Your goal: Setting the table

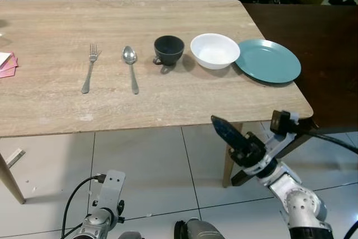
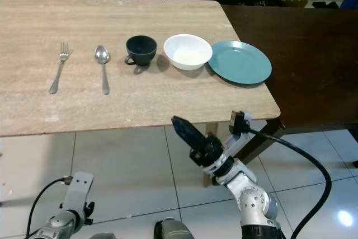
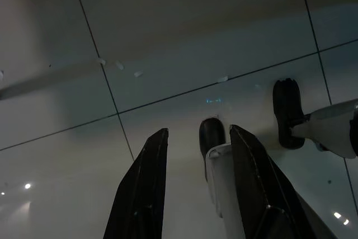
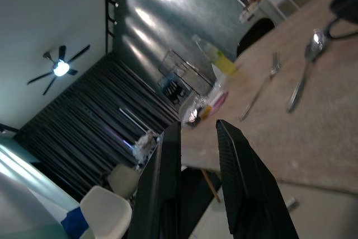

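Observation:
On the light wooden table (image 1: 168, 107) a row is laid out from left to right: a fork (image 1: 89, 70), a spoon (image 1: 131, 69), a dark cup (image 1: 168, 50), a white bowl (image 1: 215, 50) and a teal plate (image 1: 268, 60) near the right corner. My right gripper (image 1: 219, 124) is raised below the table's front edge, in front of the bowl, pointing up and to the left. Its fingers (image 4: 168, 155) stand slightly apart with nothing between them. My left gripper (image 3: 200, 131) hangs low over the floor, open and empty.
A dark brown table (image 1: 330, 54) adjoins on the right. Pink items (image 1: 6, 64) lie at the wooden table's left edge. A table leg (image 1: 229, 163) stands just behind my right arm. White tiled floor (image 1: 151, 166) lies below; boxes and shelves line the back wall.

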You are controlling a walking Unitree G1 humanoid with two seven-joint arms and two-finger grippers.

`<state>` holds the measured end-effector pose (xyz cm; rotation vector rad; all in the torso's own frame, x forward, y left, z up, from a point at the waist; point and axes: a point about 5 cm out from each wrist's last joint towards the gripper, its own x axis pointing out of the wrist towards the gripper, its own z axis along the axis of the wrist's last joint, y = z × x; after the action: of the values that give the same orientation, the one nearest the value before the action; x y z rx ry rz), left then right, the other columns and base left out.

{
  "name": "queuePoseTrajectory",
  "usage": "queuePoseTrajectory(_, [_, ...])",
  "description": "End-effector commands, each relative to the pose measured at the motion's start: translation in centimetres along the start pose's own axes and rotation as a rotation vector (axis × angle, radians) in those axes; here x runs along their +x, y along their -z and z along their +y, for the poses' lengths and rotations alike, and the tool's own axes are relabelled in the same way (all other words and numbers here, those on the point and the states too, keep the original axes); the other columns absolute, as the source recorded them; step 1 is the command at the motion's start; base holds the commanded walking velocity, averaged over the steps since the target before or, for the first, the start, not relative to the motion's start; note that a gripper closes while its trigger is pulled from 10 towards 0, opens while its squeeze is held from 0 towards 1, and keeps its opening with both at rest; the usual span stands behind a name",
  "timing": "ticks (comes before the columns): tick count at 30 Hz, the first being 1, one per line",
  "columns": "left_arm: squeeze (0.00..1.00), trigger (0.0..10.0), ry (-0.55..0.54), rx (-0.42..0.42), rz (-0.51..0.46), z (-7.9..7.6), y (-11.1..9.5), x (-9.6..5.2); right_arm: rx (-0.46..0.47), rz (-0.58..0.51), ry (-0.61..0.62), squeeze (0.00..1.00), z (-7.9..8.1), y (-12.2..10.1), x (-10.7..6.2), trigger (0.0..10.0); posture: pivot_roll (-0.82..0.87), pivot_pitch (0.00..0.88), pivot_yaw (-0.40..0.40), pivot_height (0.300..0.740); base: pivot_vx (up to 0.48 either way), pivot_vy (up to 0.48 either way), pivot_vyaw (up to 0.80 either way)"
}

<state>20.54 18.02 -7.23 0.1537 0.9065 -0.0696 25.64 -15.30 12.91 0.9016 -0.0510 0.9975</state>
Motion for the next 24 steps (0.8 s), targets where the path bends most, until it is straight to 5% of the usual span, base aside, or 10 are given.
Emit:
queuePoseTrajectory(1, [0.0,10.0,0.003,-0.011,0.022,0.0,0.6,-0.1,-0.006,-0.027,-0.001,0.0,0.3,-0.7,0.0,10.0,0.02,0.064,-0.012,0.74,0.0,0.0,0.0])
queuePoseTrajectory(8, [0.0,10.0,0.003,-0.029,0.019,-0.2,0.6,-0.1,-0.002,-0.068,0.02,0.0,0.7,-1.6,1.6,10.0,0.02,0.065,-0.017,0.74,0.0,0.0,0.0])
queuePoseTrajectory(24, [0.0,10.0,0.004,-0.015,0.025,-0.2,0.7,-0.1,0.036,0.114,0.139,0.0,-0.1,2.2,-0.2,10.0,0.01,0.068,-0.01,0.74,0.0,0.0,0.0])
